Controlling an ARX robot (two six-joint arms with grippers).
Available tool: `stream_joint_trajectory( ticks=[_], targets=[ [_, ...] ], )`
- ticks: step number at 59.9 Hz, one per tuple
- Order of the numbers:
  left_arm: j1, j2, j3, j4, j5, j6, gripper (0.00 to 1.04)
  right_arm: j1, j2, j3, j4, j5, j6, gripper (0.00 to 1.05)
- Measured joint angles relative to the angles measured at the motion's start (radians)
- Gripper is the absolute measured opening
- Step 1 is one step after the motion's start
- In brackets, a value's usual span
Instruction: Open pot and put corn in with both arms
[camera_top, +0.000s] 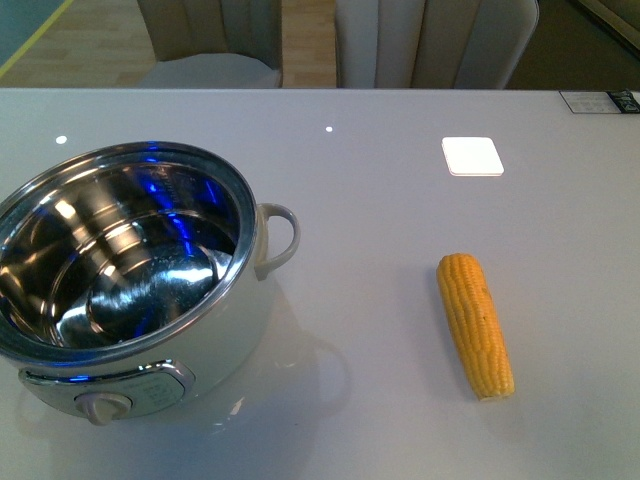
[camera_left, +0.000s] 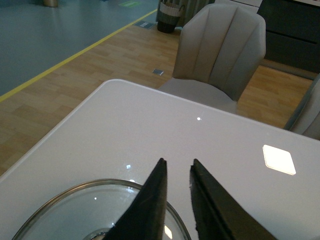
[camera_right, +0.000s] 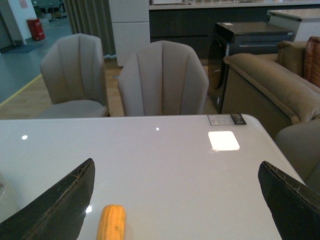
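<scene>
The white pot (camera_top: 238, 325) stands at the front left of the table with no lid on it; its shiny steel bowl is empty. The corn (camera_top: 476, 323) lies on the table to the right of the pot, pointing away from me. Neither arm shows in the front view. In the left wrist view my left gripper (camera_left: 177, 162) is slightly open and empty, its tips over the far edge of a glass lid (camera_left: 65, 200) lying on the table. In the right wrist view my right gripper (camera_right: 176, 163) is wide open above the table, with the corn's end (camera_right: 111, 222) near one finger.
A bright white square (camera_top: 472, 156) shows on the table's far right. A small label (camera_top: 600, 101) lies at the far right corner. Grey chairs (camera_top: 430, 45) stand behind the table's far edge. A sofa (camera_right: 270, 85) stands off to the right.
</scene>
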Motion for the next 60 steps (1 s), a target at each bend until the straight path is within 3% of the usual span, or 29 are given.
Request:
stream_joint_trajectory(
  ticks=[3, 5, 9, 14, 16, 20, 39, 40, 43, 60],
  targets=[
    [0.0, 0.0, -0.004, 0.0, 0.0, -0.003, 0.03, 0.0, 0.0, 0.0, 0.0, 0.0, 0.0, 0.96],
    [-0.024, -0.031, -0.036, -0.003, -0.031, 0.009, 0.03, 0.0, 0.0, 0.0, 0.0, 0.0, 0.0, 0.96],
    [-0.156, -0.257, -0.23, -0.051, -0.152, 0.043, 0.03, -0.001, -0.002, 0.0, -0.001, 0.004, 0.0, 0.96],
    [-0.329, -0.575, -0.42, -0.112, -0.131, 0.079, 0.03, -0.002, 0.003, -0.001, -0.002, -0.014, -0.002, 0.96],
    [-0.354, -0.665, -0.462, -0.142, -0.142, 0.087, 0.03, -0.002, -0.001, -0.001, -0.002, -0.013, -0.002, 0.96],
    [-0.373, -0.82, -0.505, -0.215, -0.201, 0.092, 0.03, -0.002, -0.002, 0.0, -0.002, 0.006, -0.001, 0.96],
    [-0.457, -1.227, -0.51, -0.569, -0.275, 0.099, 0.03, -0.002, -0.002, 0.0, -0.002, 0.0, -0.002, 0.96],
    [-0.483, -1.274, -0.51, -0.631, -0.326, 0.099, 0.03, -0.002, -0.002, 0.0, -0.002, 0.0, -0.002, 0.96],
    [-0.525, -1.349, -0.51, -0.716, -0.357, 0.099, 0.03, -0.002, -0.002, 0.0, -0.002, 0.001, -0.002, 0.96],
    [-0.55, -1.568, -0.509, -0.914, -0.367, 0.101, 0.03, -0.002, -0.002, 0.0, -0.002, 0.0, -0.002, 0.96]
  ],
)
